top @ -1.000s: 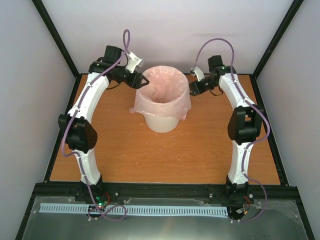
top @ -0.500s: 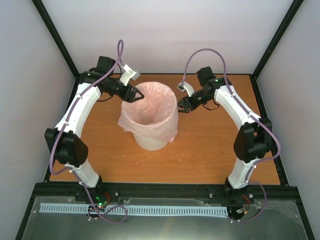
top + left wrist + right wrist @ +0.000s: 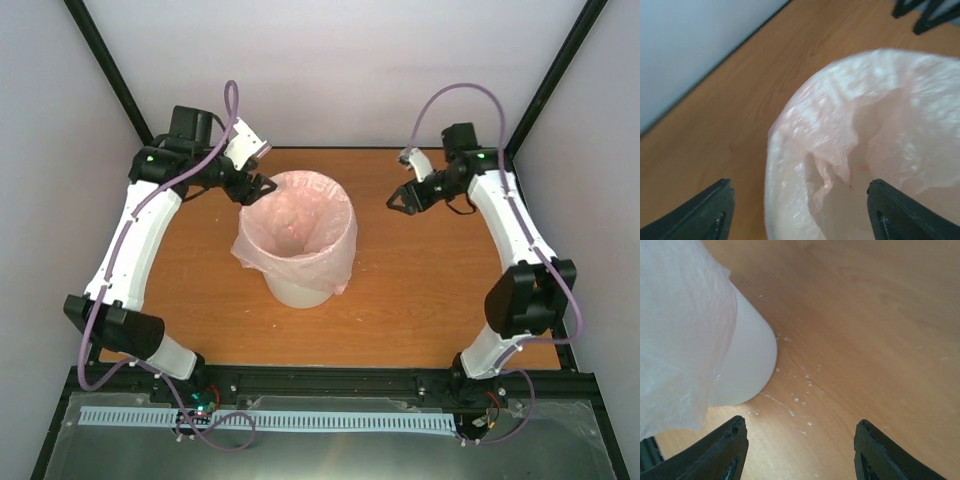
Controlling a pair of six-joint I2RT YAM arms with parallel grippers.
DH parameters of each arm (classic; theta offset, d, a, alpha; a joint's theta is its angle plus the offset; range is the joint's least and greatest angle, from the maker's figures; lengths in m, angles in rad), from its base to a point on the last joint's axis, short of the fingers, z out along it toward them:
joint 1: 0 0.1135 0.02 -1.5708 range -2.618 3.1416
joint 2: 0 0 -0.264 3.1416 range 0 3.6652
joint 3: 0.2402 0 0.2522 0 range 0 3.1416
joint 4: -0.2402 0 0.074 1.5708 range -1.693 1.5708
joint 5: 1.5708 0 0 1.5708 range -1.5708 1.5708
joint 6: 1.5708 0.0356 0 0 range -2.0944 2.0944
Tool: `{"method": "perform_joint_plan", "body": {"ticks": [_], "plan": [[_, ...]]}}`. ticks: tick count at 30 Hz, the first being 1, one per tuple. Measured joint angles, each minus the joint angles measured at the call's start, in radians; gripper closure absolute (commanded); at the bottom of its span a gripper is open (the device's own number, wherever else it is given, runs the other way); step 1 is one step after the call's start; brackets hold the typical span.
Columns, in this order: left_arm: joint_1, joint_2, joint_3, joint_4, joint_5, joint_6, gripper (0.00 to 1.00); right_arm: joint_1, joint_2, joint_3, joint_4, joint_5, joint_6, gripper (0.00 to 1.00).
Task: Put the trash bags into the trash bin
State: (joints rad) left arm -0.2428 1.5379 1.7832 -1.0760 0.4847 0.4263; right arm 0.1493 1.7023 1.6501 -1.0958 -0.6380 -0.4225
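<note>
At the middle of the table (image 3: 430,300), white trash bin (image 3: 300,288), lined with pink trash bag (image 3: 296,215) folded over the rim. Farther back, right gripper (image 3: 395,203), jaws spread, empty, well clear on the bin's right. At the bag's far-left rim, left gripper (image 3: 258,187), wide apart, gripping nothing.

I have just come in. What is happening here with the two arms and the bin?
Two robot arms are fitting a pink bag into a white bin. The bag sits inside the bin, with its edge folded over the rim. The left gripper is open at the far-left rim, with the bag's edge between its fingers but not pinched. The right gripper is open above the table, apart from the bin, holding nothing.
</note>
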Motion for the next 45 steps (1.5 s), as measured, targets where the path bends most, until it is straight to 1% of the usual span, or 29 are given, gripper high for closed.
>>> {"method": "perform_joint_plan", "body": {"ticks": [3,6,8,11,13,15,17,22,26,33,45], "plan": [[-0.021,-0.029,0.066,-0.032,0.048,0.088,0.41,-0.02,-0.071,0.035,-0.02,0.041,-0.045,0.41],[-0.06,-0.014,0.166,-0.084,0.091,0.155,0.44,-0.019,-0.131,0.095,-0.062,0.059,-0.094,0.41],[-0.108,0.023,0.229,-0.126,0.105,0.187,0.47,-0.018,-0.154,0.133,-0.088,0.061,-0.122,0.41],[-0.192,0.085,0.249,-0.174,0.105,0.214,0.54,-0.018,-0.173,0.14,-0.11,0.064,-0.146,0.41],[-0.239,0.127,0.222,-0.195,0.087,0.224,0.56,-0.018,-0.173,0.13,-0.117,0.065,-0.154,0.41],[-0.273,0.155,0.167,-0.205,0.056,0.231,0.54,-0.018,-0.172,0.114,-0.127,0.067,-0.157,0.4],[-0.3,0.166,0.08,-0.203,0.021,0.236,0.52,-0.018,-0.172,0.101,-0.133,0.068,-0.157,0.4],[-0.372,0.138,-0.18,-0.125,-0.08,0.24,0.51,-0.018,-0.172,0.076,-0.134,0.071,-0.156,0.4],[-0.416,0.155,-0.299,-0.054,-0.167,0.232,0.5,-0.018,-0.172,0.057,-0.134,0.07,-0.156,0.4],[-0.416,0.217,-0.341,0.053,-0.249,0.189,0.48,-0.018,-0.172,0.016,-0.135,0.075,-0.156,0.4],[-0.417,0.207,-0.344,0.085,-0.253,0.169,0.47,-0.018,-0.172,0.014,-0.134,0.073,-0.155,0.4]]}}
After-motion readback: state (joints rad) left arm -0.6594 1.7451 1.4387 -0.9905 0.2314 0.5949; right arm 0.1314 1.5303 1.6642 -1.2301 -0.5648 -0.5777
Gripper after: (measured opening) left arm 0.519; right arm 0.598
